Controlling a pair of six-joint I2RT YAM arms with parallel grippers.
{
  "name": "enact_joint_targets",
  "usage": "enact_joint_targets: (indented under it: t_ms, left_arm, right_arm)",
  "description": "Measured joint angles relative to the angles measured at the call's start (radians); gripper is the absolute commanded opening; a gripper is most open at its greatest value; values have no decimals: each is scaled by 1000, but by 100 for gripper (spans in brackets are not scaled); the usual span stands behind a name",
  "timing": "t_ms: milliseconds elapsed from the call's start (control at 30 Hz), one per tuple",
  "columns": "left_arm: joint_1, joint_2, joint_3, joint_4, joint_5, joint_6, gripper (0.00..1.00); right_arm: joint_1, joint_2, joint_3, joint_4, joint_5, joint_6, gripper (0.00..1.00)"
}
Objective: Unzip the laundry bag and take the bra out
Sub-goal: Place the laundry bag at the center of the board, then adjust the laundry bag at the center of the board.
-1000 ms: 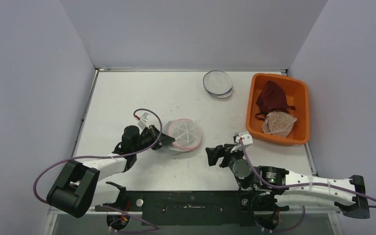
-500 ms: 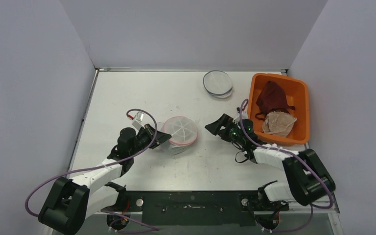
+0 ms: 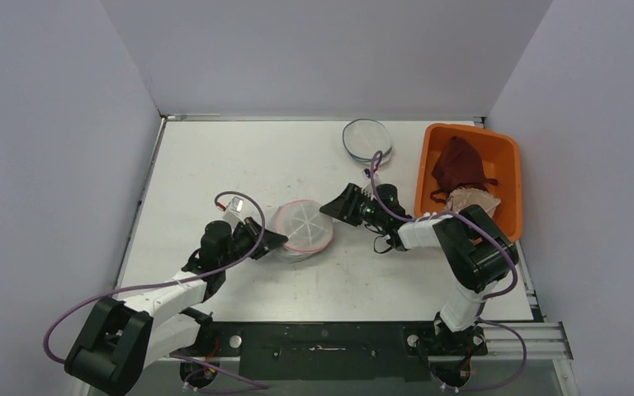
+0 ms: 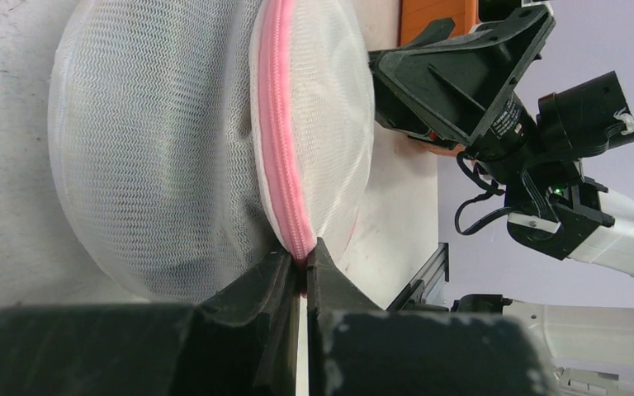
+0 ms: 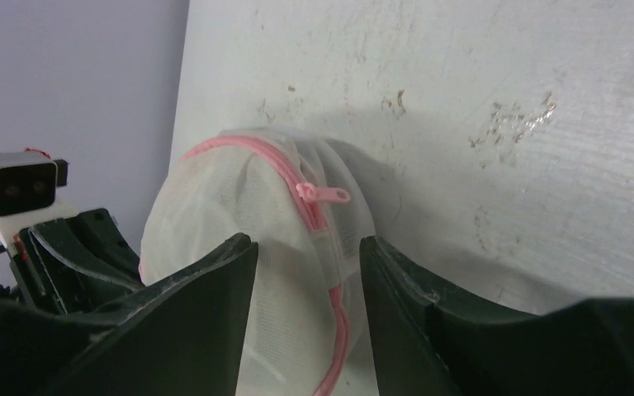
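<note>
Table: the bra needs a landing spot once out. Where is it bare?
Bare: the far-left stretch between the back edge, the round mesh pouch and the laundry bag; also the near strip in front of the bag. Crowded: bag to orange bin, where the right tool sits.

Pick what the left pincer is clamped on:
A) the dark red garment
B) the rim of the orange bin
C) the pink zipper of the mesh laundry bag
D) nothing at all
C: in the left wrist view the left pincer is shut on the pink zipper running across the mesh laundry bag.
</note>
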Motion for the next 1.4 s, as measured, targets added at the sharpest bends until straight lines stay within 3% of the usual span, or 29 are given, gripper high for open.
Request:
enact_joint_targets:
  t_ms: [233,533,600,833,1033,1233,1400]
  left_arm:
    - [-3,-58,-9,-61,-41,-4,0]
    - [-11,32,148,-201,-53,58,1]
    - [-19,100,217,-217,-43,82,8]
    - [-98,327,461,-224,-24,124,67]
    - [-169,296,468,-219,-82,84,99]
    - [-211,4,258,-299,-229,-26,96]
    - [-396,-259,68,-320,-401,-173,97]
  right_arm:
    - [23,-30,-10,-46,18,-21,7]
    - [72,-459,-128,-249,150,-96,5]
    - [100,-595,-174,-304,198,-106,5]
    - [207,-939,-386,-437,360,-46,5]
    - [289,-1041,-527,-446,499,87,5]
    - [356,-1029,-613,-357,624,230,5]
    - [406,-941,-631,-213,709,341,5]
